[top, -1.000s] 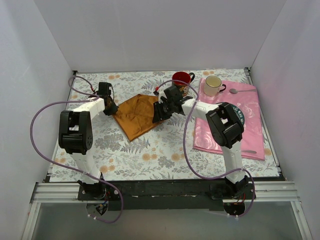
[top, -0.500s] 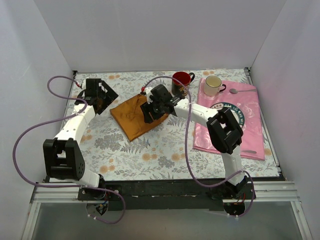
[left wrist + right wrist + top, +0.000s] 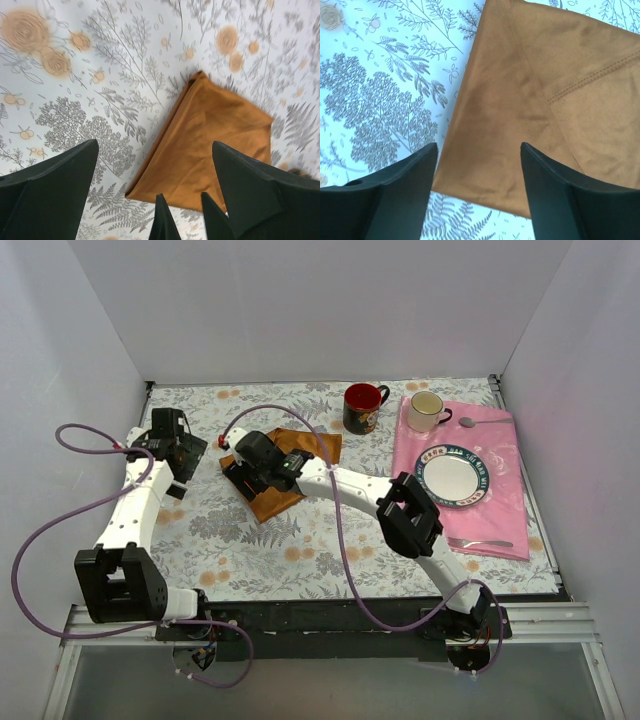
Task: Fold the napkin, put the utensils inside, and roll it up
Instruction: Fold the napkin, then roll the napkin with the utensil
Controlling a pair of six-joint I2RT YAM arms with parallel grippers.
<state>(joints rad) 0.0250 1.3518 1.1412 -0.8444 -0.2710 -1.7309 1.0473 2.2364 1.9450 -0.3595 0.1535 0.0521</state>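
Napkin (image 3: 272, 502), folded and rust-orange, lies on the flowered bench (image 3: 300, 550) in the overhead view. Its middle is hidden under the right fingers (image 3: 252, 468), and from there I cannot tell how those stand. The left fingers (image 3: 172, 445) hang to its left, apart from it. A thin silver utensil (image 3: 485, 543) on the pink cloth (image 3: 500, 450) is hard to make out.

From the left wrist, the fingers are spread wide and empty, and they cut off the napkin's (image 3: 200, 145) near corner.

From the right wrist, the fingers are spread over the napkin's (image 3: 545, 75) lower edge, gripping nothing. The cloth's right side runs out of frame.
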